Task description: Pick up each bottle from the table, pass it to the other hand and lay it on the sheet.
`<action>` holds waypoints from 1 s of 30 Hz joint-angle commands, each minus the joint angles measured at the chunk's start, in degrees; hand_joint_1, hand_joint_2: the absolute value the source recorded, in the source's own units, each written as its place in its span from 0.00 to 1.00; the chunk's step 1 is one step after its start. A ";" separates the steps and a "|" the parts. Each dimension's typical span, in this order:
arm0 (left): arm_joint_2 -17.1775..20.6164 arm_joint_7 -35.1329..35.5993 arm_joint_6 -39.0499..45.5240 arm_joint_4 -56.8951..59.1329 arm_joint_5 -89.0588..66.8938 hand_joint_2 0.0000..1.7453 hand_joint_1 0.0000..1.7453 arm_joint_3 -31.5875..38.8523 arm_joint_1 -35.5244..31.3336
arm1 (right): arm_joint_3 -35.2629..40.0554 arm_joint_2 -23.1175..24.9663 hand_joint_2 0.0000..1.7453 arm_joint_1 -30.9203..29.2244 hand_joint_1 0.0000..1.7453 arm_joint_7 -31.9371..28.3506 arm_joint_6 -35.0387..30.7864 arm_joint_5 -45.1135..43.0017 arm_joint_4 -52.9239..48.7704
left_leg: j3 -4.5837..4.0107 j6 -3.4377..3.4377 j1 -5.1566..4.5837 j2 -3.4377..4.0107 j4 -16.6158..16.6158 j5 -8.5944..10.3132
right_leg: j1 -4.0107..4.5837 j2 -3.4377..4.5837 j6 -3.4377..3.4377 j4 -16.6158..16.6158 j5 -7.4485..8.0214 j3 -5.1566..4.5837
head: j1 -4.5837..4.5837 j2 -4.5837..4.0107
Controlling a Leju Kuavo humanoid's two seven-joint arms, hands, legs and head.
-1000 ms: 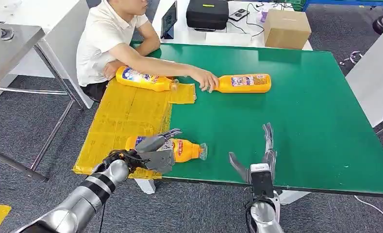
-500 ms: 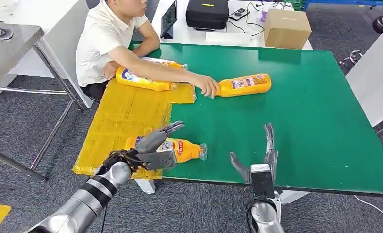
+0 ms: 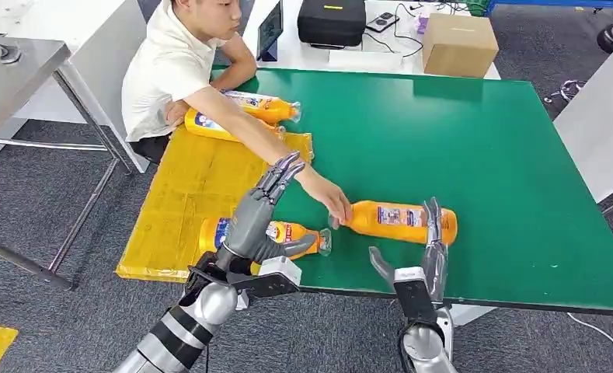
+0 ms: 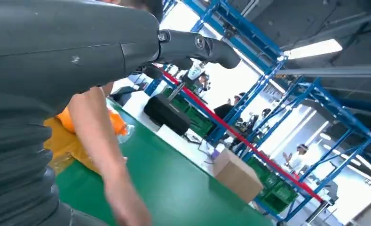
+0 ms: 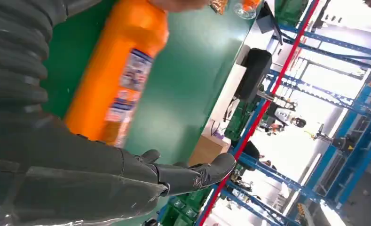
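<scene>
An orange bottle (image 3: 400, 221) lies on its side on the green table (image 3: 474, 148), just beyond my right hand (image 3: 423, 252), which is open with fingers pointing up; the right wrist view has this bottle (image 5: 120, 70) close by. A person's hand (image 3: 329, 200) holds its cap end. Another orange bottle (image 3: 283, 237) lies at the near edge, half on the yellow sheet (image 3: 194, 183). My left hand (image 3: 260, 217) is raised above it, open, fingers spread. Two more bottles (image 3: 245, 115) lie at the sheet's far end.
The person sits at the table's far left corner, one arm (image 3: 249, 132) reaching across the sheet between my hands. A cardboard box (image 3: 458, 45) and a black case (image 3: 332, 21) stand on a white table behind. A grey metal table (image 3: 15, 70) stands at left.
The person dragged the far bottle toward me until it lies in front of my right hand. My left hand rose off the near bottle and opened upward. A further bottle showed at the sheet's far end.
</scene>
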 commanded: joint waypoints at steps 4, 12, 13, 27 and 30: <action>-1.49 -3.68 2.38 -3.63 7.27 1.00 0.00 -1.38 1.92 | -1.51 -3.11 1.00 -4.67 0.00 4.27 -5.49 18.64 11.16 | 0.15 -0.03 0.04 0.05 -0.06 -0.03 | 0.03 0.08 -0.07 -0.10 0.01 0.16 | 0.00 0.00; -2.61 -1.26 3.90 -10.54 29.41 1.00 0.00 -13.33 7.64 | -8.93 -11.09 1.00 -7.57 0.00 13.14 -5.49 42.07 14.95 | 0.03 0.02 -0.09 -0.20 -0.03 -0.01 | -0.12 -0.14 -0.02 -0.08 -0.02 0.11 | -0.02 0.00; -2.03 -2.24 4.68 -10.33 29.24 1.00 0.00 -14.64 7.24 | -7.60 -11.75 1.00 -8.73 0.00 13.51 -5.49 40.97 16.14 | 0.09 0.03 -0.11 -0.23 -0.04 -0.03 | -0.13 -0.16 -0.04 -0.12 -0.03 0.18 | 0.00 0.00; -3.08 0.61 5.18 -9.57 30.36 1.00 0.00 -12.34 5.40 | 3.40 -16.91 1.00 -15.22 0.00 31.64 7.80 50.65 24.51 | 0.00 0.09 -0.11 -0.10 0.03 0.00 | -0.05 -0.11 -0.06 -0.06 0.03 0.09 | -0.02 0.00; -3.27 0.62 4.88 -9.31 30.35 1.00 0.00 -12.22 5.30 | 3.42 -17.09 1.00 -15.51 0.00 32.43 9.40 50.09 25.18 | -0.01 0.10 -0.13 -0.15 -0.02 0.06 | -0.07 -0.19 -0.03 -0.08 0.04 0.09 | -0.02 0.00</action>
